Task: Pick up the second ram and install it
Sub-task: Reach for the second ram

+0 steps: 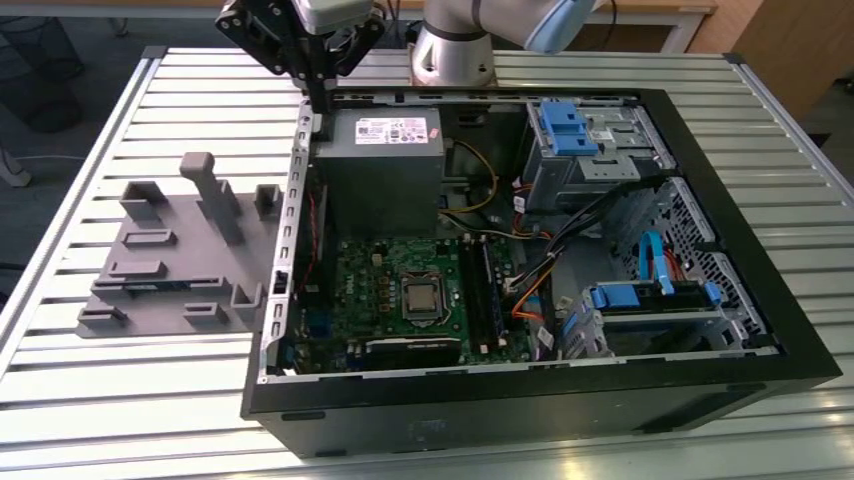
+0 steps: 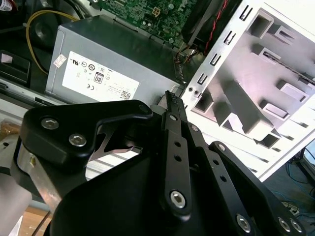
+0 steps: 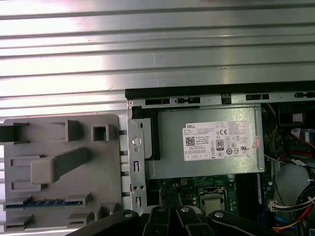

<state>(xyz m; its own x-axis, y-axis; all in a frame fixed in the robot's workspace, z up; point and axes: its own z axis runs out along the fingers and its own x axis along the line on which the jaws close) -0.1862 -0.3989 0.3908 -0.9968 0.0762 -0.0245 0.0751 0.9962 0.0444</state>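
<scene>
On slatted table (image 1: 134, 400), second ram (image 3: 42, 202) sits in holder (image 3: 106, 167).

A slatted metal table (image 1: 134, 410) gleams with glare; beyond its far edge, grey floor (image 1: 134, 25), a mesh bin (image 1: 34, 70), wooden furniture (image 1: 801, 40)

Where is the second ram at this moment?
The second ram lies in a slot of the grey holder block, as the first wrist view shows; the block sits on the table, at the exterior view's left of the computer case.
</scene>
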